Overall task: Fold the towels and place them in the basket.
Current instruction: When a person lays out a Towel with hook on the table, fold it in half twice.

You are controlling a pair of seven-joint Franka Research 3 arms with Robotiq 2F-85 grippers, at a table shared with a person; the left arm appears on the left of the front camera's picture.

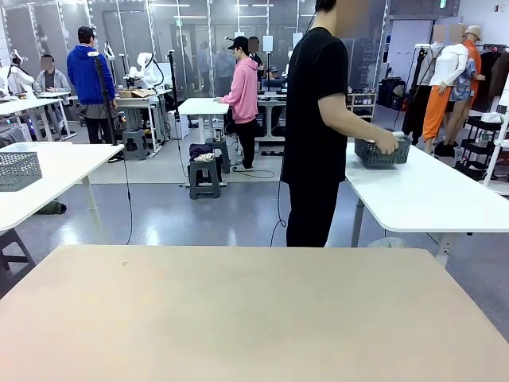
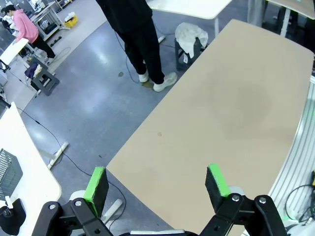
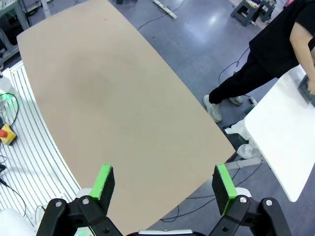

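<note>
**Basket off to the right, both end effectors spread over a bare counter**

The basket [image 1: 380, 153] stands on a white counter [image 1: 429, 195] beyond the far right corner of the beige counter [image 1: 238, 318], well apart from both arms. A person [image 1: 314, 127] stands between the two counters, turned toward the basket, with a hand [image 1: 387, 143] on its rim. In the front view the basket's long side appears to run roughly left to right.

The left end effector [image 2: 157, 189] hangs above the beige counter with its green pads [image 2: 97, 189] wide apart and nothing between them. The right end effector [image 3: 165, 184] is spread the same way and also empty. The basket lies ahead and to the robot's right, so the right arm looks the nearer one once it is brought over.

What the basket holds is too small to tell. A second basket [image 1: 17, 170] sits on a left counter [image 1: 56, 179], and its inside is hidden.
</note>
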